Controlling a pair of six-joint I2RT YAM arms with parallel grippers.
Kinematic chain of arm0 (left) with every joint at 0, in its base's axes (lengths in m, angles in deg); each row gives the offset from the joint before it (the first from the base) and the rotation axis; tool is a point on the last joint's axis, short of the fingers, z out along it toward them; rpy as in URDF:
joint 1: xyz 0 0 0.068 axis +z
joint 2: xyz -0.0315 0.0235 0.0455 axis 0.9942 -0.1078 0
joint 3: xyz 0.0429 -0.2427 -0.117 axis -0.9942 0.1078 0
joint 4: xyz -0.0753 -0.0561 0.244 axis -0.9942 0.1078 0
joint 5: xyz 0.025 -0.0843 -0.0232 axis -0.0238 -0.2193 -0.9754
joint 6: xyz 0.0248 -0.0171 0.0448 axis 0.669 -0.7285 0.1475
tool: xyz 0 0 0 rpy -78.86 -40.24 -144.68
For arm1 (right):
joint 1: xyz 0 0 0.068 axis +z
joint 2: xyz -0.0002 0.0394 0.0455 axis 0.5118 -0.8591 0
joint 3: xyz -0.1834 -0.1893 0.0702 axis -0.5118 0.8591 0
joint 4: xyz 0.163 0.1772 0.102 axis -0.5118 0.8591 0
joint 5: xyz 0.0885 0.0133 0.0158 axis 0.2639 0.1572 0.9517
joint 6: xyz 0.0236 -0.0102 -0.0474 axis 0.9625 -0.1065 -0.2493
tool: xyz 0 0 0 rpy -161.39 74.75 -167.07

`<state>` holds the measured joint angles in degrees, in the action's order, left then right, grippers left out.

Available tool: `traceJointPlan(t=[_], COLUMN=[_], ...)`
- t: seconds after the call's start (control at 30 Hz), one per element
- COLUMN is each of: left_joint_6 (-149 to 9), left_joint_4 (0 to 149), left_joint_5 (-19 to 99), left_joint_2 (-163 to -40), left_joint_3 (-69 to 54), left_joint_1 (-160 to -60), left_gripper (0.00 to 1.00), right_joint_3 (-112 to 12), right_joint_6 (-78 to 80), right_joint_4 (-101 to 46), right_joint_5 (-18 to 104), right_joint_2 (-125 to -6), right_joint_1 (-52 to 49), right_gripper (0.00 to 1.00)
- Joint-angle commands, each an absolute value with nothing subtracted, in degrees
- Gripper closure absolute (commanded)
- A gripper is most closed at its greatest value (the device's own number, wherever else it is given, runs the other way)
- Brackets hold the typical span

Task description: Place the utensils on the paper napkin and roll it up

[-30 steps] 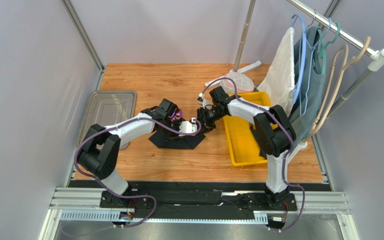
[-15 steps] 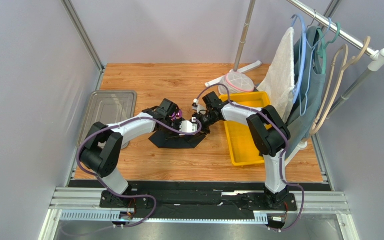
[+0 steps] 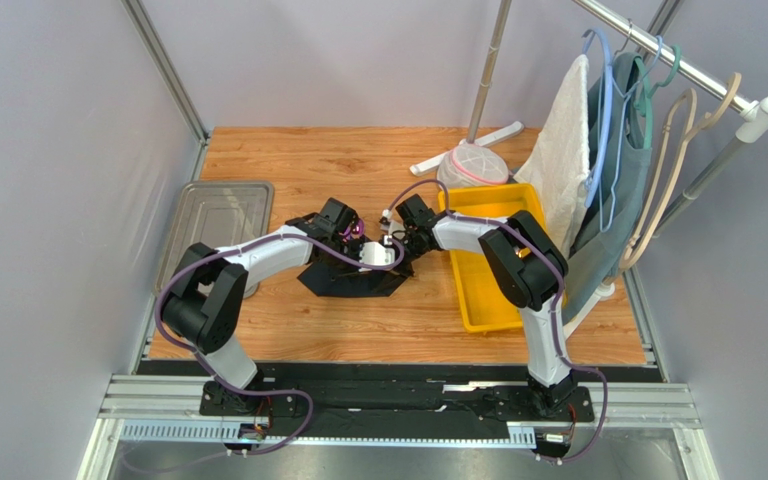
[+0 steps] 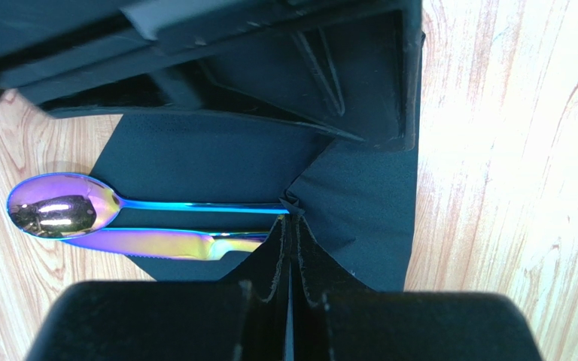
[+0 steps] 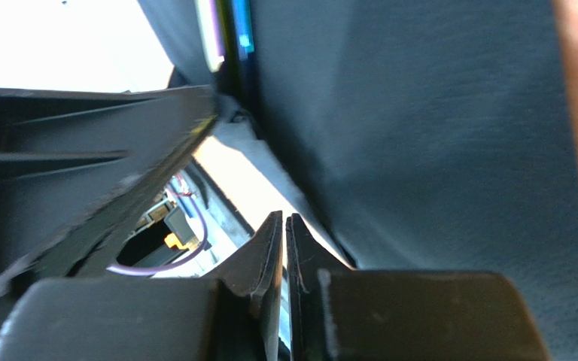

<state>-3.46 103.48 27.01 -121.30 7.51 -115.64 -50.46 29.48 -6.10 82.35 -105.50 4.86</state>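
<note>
The left gripper is clenched on a raised fold of the napkin, which lies mid-worktop. The spoon and knife lie on it, handles under the fold. The right gripper has just closed empty beside the napkin's edge, so rolling looks imminent.

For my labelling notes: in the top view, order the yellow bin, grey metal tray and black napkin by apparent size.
Yellow bin, largest.
Grey metal tray, slightly smaller.
Black napkin, smallest, though the arms hide part.
</note>
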Motion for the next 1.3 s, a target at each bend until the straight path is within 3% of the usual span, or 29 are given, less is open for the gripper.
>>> traceJointPlan(t=[0.0,0.07,0.13,0.3,0.5,0.73,0.97,1.27], left_joint_6=[-5.4,-6.9,-11.2,-24.5,-39.1,-61.2,-74.5,-74.2], left_joint_4=[102.5,103.6,105.7,109.7,114.7,107.6,94.5,95.2], left_joint_5=[27.1,26.5,24.9,14.1,-3.2,-16.1,-8.0,-3.6], left_joint_2=[-121.3,-121.0,-119.2,-110.6,-105.4,-114.3,-114.2,-120.5], left_joint_3=[5.7,5.2,3.8,2.5,7.5,13.7,18.5,18.4], left_joint_1=[-115.4,-114.7,-112.9,-106.7,-100.9,-97.4,-94.4,-93.7], left_gripper=[1.00,0.96,0.77,0.47,0.50,0.59,0.57,0.57], right_joint_3=[-49.4,-49.4,-49.5,-49.3,-48.4,-48.3,-47.9,-47.6], right_joint_6=[31.2,31.3,31.5,31.4,31.2,30.9,29.5,28.8], right_joint_4=[-8.1,-7.5,-6.8,-5.8,-5.7,-5.5,-5.0,-4.1], right_joint_5=[78.9,77.0,76.0,74.3,73.4,72.7,70.9,70.4], right_joint_2=[-106.1,-106.2,-106.3,-106.1,-105.4,-105.1,-104.1,-103.3], right_joint_1=[5.4,5.4,5.3,5.4,5.3,5.4,5.4,5.4], right_gripper=[0.92,0.92,0.93,0.93,0.94,0.94,0.94,0.94])
